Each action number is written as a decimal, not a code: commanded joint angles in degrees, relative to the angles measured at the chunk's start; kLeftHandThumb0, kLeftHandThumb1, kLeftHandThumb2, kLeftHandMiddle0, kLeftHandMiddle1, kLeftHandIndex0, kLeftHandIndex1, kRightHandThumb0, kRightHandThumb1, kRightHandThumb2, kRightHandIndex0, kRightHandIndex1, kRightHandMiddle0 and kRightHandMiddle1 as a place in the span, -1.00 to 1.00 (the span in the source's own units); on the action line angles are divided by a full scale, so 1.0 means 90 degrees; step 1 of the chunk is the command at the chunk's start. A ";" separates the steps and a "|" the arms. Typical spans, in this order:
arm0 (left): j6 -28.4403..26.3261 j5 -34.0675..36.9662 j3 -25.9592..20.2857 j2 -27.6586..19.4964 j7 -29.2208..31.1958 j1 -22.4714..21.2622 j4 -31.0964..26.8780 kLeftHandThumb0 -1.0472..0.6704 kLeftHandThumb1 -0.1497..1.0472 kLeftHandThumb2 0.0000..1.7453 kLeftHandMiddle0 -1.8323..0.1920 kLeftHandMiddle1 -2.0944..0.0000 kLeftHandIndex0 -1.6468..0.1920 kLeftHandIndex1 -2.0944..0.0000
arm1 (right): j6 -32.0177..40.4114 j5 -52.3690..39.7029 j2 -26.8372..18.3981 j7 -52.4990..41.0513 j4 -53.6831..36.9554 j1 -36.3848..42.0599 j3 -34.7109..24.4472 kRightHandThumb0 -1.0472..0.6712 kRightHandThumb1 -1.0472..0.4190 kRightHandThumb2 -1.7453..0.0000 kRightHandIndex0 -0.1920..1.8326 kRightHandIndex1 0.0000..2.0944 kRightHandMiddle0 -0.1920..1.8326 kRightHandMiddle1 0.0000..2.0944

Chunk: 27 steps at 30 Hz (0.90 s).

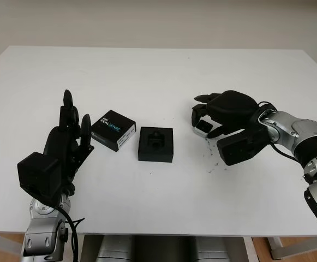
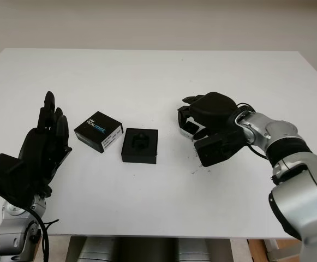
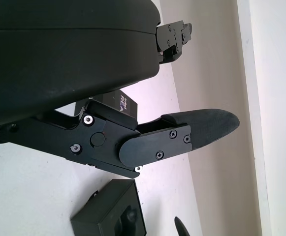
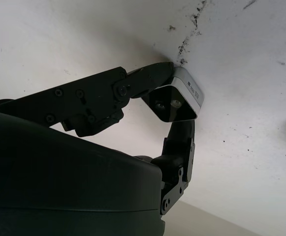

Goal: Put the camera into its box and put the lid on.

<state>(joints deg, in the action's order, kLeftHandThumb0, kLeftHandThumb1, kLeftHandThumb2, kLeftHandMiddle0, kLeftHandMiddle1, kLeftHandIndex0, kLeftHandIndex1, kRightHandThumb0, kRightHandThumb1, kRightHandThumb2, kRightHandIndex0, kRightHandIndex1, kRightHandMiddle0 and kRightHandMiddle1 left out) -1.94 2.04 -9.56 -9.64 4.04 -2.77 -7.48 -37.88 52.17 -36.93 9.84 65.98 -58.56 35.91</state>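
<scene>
- fingers (image 4: 147, 81) of the right hand (image 1: 223, 117) were curled around the camera (image 4: 178, 102), pinching the small silver-edged body between them, just at the white table (image 1: 158, 202) surface (whether it was lifted clear i could not tell).
- nearer the robot, the left hand (image 1: 68, 139) stood open at the table's left side, holding nothing, just beside the lid.
- a little further in sat the open box (image 1: 156, 144), its black insert vacant, well apart from the camera to its right.
- beside it on the left lay the lid (image 1: 113, 130), printed with white lettering, apart from the box.
- judged from this, only the grasp was done; carrying the camera over, seating it and fitting the lid all remained.
</scene>
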 commanded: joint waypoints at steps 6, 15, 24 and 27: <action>0.0062 -0.0016 0.0022 -0.0006 -0.0031 -0.0019 -0.0048 -0.66 1.00 -0.25 1.00 0.95 1.00 0.99 | 0.0065 -0.0148 -0.0036 -0.0201 0.0074 -0.0072 -0.0070 -0.19 -0.88 0.94 -0.52 -0.94 -0.40 0.15; 0.0074 0.0079 0.0031 0.0049 -0.0016 -0.0006 -0.0055 -0.65 1.00 -0.26 1.00 0.96 1.00 1.00 | 0.0353 -0.1546 0.0193 -0.1355 0.0235 0.0314 -0.0947 -0.20 -0.89 0.93 -0.54 -0.95 -0.42 0.17; 0.0029 0.0093 0.0054 0.0125 -0.0083 -0.0006 -0.0104 -0.64 1.00 -0.27 0.99 0.95 1.00 0.99 | 0.0746 -0.2705 0.0584 -0.1546 0.0322 0.0847 -0.1834 -0.24 -0.85 0.94 -0.44 -0.92 -0.44 0.44; 0.0065 0.0106 0.0057 0.0161 -0.0089 -0.0015 -0.0069 -0.64 1.00 -0.28 0.99 0.95 1.00 0.98 | 0.0853 -0.2963 0.0678 -0.1676 0.0330 0.0929 -0.2044 -0.23 -0.85 0.94 -0.44 -0.92 -0.44 0.50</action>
<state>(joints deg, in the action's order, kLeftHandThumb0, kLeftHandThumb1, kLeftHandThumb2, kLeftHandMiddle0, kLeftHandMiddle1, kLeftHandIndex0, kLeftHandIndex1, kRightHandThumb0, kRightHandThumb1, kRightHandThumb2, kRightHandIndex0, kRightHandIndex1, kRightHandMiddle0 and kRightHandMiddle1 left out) -1.75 2.55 -9.17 -8.29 3.30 -2.76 -7.48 -30.71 26.55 -31.41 -4.90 68.85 -50.65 18.77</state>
